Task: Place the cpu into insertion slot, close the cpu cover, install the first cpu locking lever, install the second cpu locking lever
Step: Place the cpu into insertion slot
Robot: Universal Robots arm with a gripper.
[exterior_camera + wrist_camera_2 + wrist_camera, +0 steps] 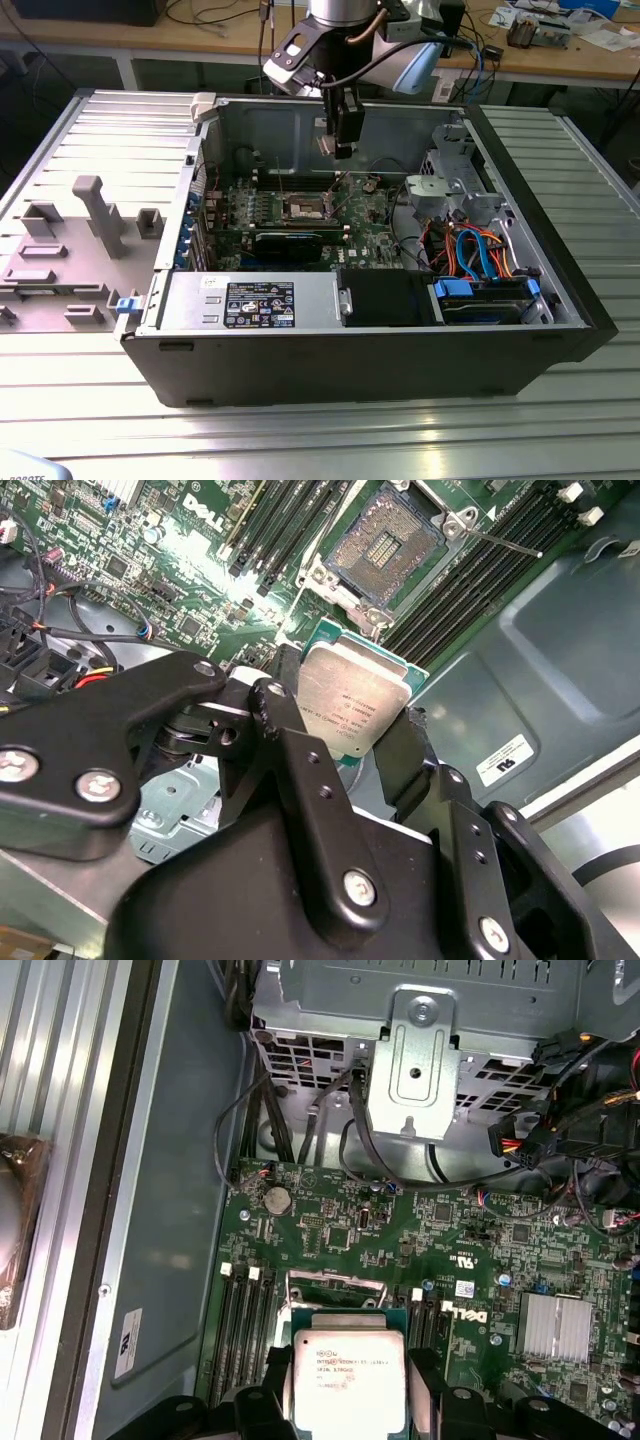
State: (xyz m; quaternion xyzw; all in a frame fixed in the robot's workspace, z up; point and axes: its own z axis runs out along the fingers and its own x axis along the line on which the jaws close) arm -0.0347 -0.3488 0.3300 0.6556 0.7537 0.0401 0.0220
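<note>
Your pincer [343, 148] pinches the cpu [355, 695], insertion slot [303, 208] at seven o'clock in the exterior view — a tilted drop could damage it.

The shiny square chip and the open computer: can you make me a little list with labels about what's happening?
held thing: cpu, a small flat square chip with a silver-grey metal top
holder: black gripper, shut on the chip's two sides
chip position: in the air above the green motherboard, not touching it
insertion slot: square silver-rimmed socket, brownish pin field bare, no chip in it
setting: open black and grey computer case on a ribbed metal table
</note>
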